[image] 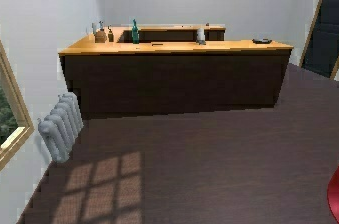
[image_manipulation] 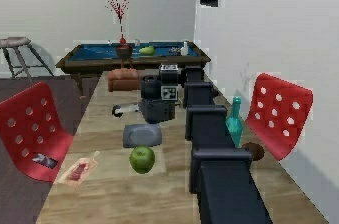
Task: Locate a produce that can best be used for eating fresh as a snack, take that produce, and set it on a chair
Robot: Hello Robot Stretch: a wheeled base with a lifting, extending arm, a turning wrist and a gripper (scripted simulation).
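A green apple (image_manipulation: 141, 158) lies on the long wooden table (image_manipulation: 102, 195), near its front end. My arm (image_manipulation: 209, 140) reaches up the table's right side. At its far end the gripper (image_manipulation: 153, 104) shows as a dark body above a grey flat thing (image_manipulation: 142, 133). I cannot tell whether it holds anything. One red chair (image_manipulation: 27, 125) with holes in its back stands left of the table, and another red chair (image_manipulation: 278, 113) stands at its right. A second green round fruit (image_manipulation: 146, 50) rests on the blue-topped table (image_manipulation: 97, 55) farther out.
On the long table are a teal bottle (image_manipulation: 236, 117), a red packet (image_manipulation: 78, 170) and a brown thing (image_manipulation: 124, 80). A stool (image_manipulation: 7, 48) stands far left. Ahead is a wood-topped counter (image: 172, 47) with bottles, a radiator (image: 61, 122), a dark door (image: 332, 38) and open floor.
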